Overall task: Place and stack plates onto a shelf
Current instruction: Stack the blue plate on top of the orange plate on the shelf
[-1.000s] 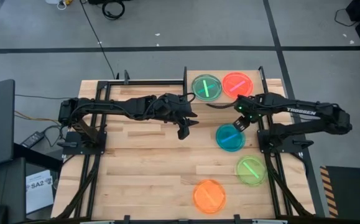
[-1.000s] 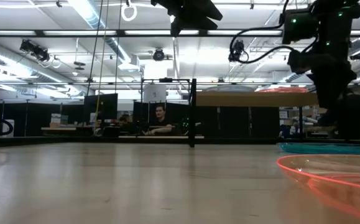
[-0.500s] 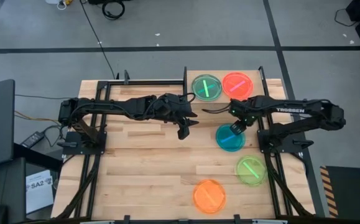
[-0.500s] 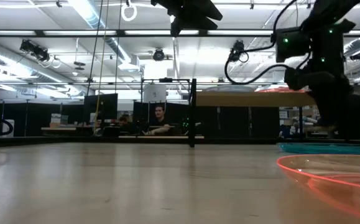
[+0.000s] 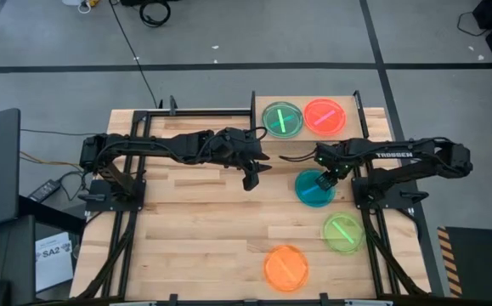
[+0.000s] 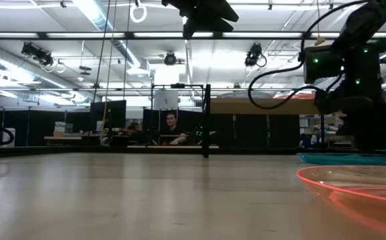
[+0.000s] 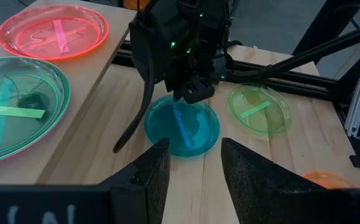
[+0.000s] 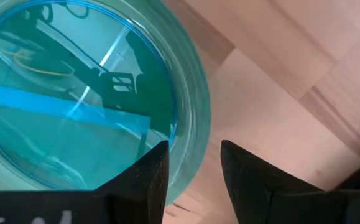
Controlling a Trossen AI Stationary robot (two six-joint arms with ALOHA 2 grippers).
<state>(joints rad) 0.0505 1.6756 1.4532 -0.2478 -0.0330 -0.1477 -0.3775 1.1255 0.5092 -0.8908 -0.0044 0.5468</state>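
Right gripper [image 5: 325, 177] is low over the blue plate [image 5: 314, 188], at that plate's edge nearest the right arm's base; fingers spread, one on each side of the rim in the right wrist view, nothing pinched yet. Whether the fingers [image 8: 148, 174] actually touch the rim can't be told. In the low view the right gripper's tips are lost against a dark background; only the wrist body with a green light shows above the blue plate's edge [image 6: 349, 159].

Left gripper [image 5: 252, 176] is raised above the table [image 5: 186, 238] near its middle, fingers apart, empty; the low view cuts it off at the top.

The left wrist view looks across at the right arm's wrist above the blue plate [image 7: 181, 124], which hides part of the plate.

Shelf [image 5: 309, 134] holds a green plate [image 5: 281, 118] and a red plate [image 5: 324, 114] side by side. In the low view the shelf is edge-on, its plates barely visible.

On the table: a second green plate [image 5: 343, 231] and an orange plate [image 5: 285, 267]; the orange one is cropped to a rim arc [image 6: 353, 193] in the low view.

Right arm reaches from the right edge, elbow bent, forearm pointing inward. Left arm extends from the left edge.

A person [image 6: 171, 128] sits far behind.
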